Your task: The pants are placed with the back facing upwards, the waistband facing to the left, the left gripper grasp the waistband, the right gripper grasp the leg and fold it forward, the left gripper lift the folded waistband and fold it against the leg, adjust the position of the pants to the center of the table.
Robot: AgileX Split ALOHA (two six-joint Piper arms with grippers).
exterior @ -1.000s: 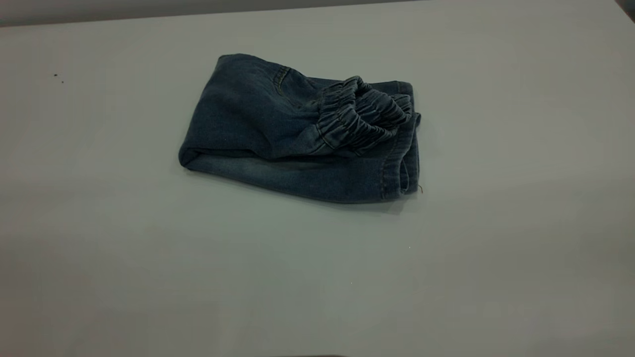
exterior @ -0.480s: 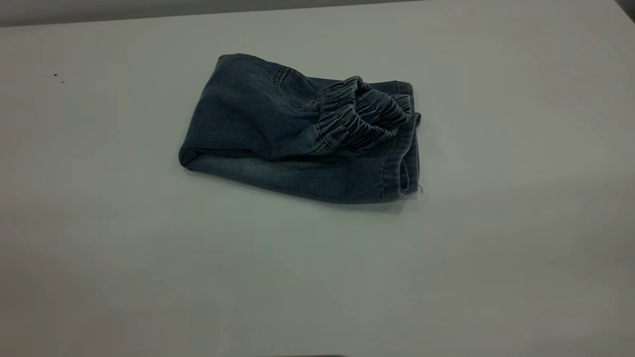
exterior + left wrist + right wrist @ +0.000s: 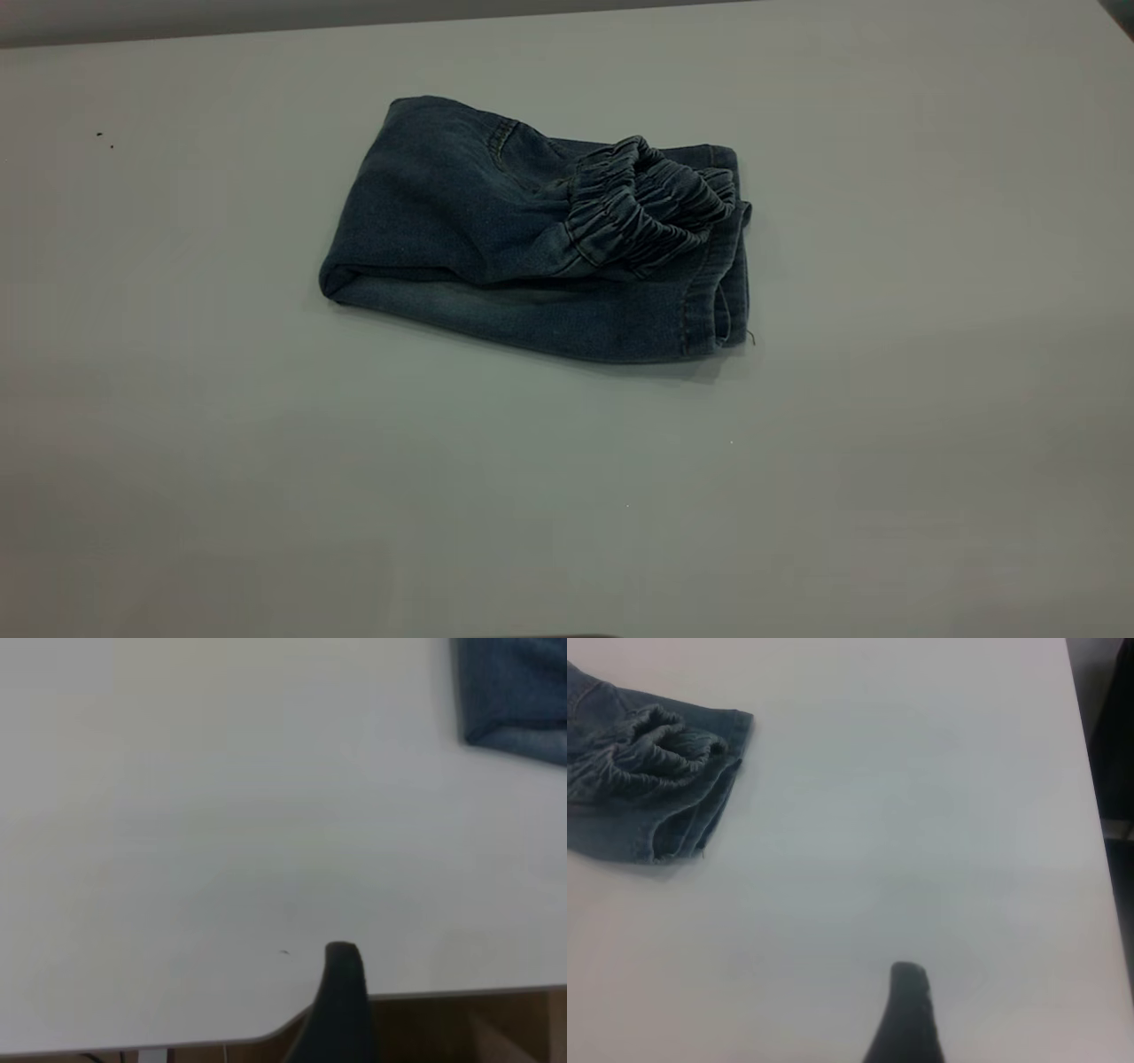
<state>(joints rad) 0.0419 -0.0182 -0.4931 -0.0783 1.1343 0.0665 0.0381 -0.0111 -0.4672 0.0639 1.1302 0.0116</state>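
The pants (image 3: 532, 239) lie folded into a compact bundle on the table (image 3: 886, 443), somewhat toward its far side, in the exterior view. The waistband (image 3: 642, 213), gathered and ruffled, lies doubled over on top of the bundle, at the end where the hem of the leg (image 3: 567, 319) shows. That leg forms the bottom layer, and its stitched hem sticks out just past the waistband. The fold itself makes the rounded end opposite the waistband. Any print on the denim is hidden inside the fold, and only a seam of one back pocket shows on the upper layer.

Neither arm appears in the exterior view. The left wrist view shows just one dark fingertip of the left gripper (image 3: 341, 992), above the table's edge and well apart from the pants (image 3: 514, 691), whose corner is cut off by the frame. The right wrist view likewise shows a single dark fingertip of the right gripper (image 3: 908, 1010), well apart from the hem end of the pants (image 3: 647, 771). With only one finger visible on each claw, I cannot tell how wide either stands.
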